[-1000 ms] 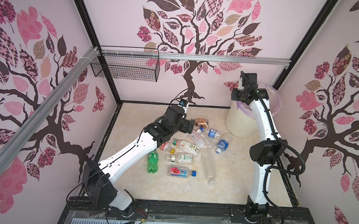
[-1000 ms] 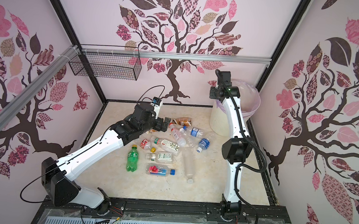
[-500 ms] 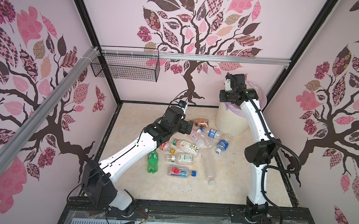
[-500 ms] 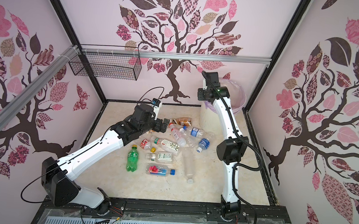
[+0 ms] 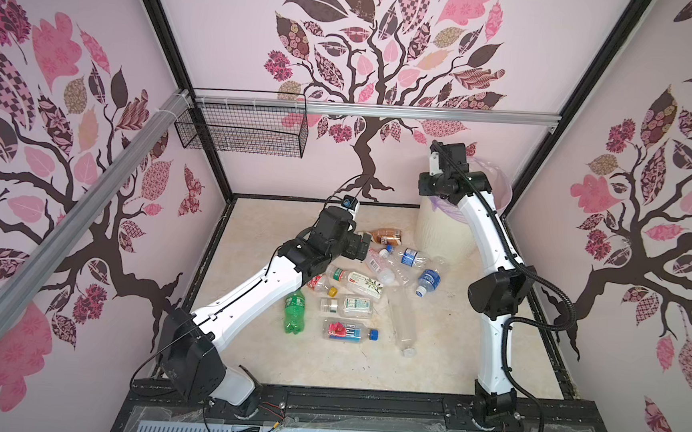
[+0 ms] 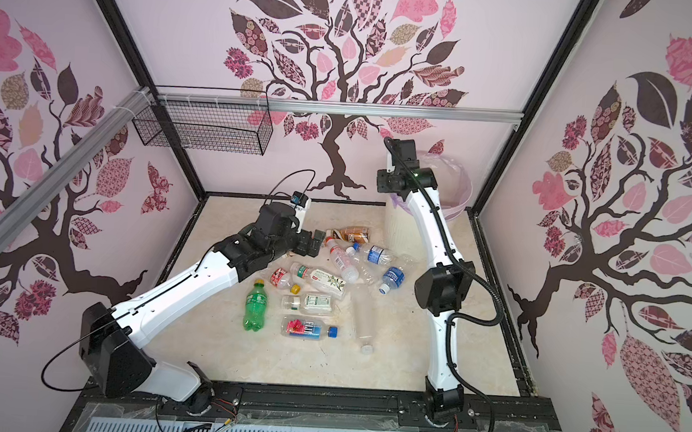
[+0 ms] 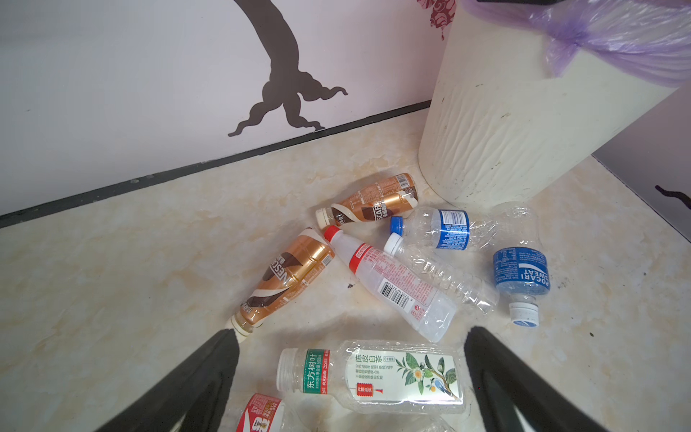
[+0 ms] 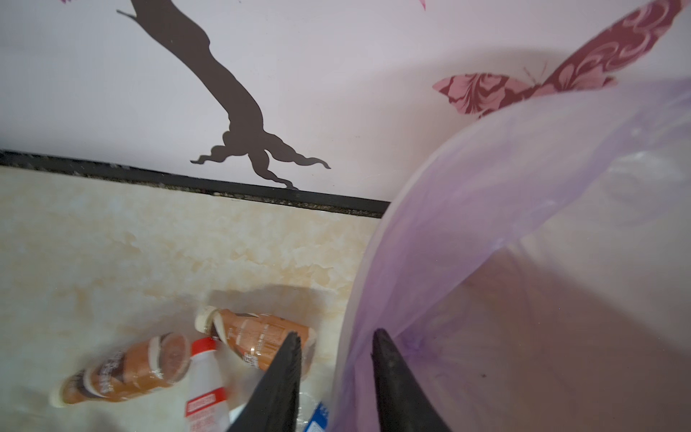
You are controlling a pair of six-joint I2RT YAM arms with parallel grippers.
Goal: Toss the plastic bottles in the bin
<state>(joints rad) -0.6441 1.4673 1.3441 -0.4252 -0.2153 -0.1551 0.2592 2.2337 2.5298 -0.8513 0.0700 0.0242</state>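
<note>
Cream-white and ribbed, the bin stands in the far right corner of the marbled tabletop, with a lilac bag folded over its rim. The plastic bottles lie scattered on their sides from the bin's foot toward the tabletop's middle, none visibly inside it. Readable in the left wrist view are two brown-gold Nescafé bottles, a blue Pocari Sweat bottle, and a clear tea bottle printed 东方树叶. A red-capped bottle carries a barcode. A green bottle lies nearest the left edge. The left gripper hangs well above the heap with its jaws spread wide and empty. One fingertip only appears beside a Nescafé mouth in the wrist view — they do not touch. The right gripper hovers at the bin's rim, jaws parted — the bag-covered rim between them.
</note>
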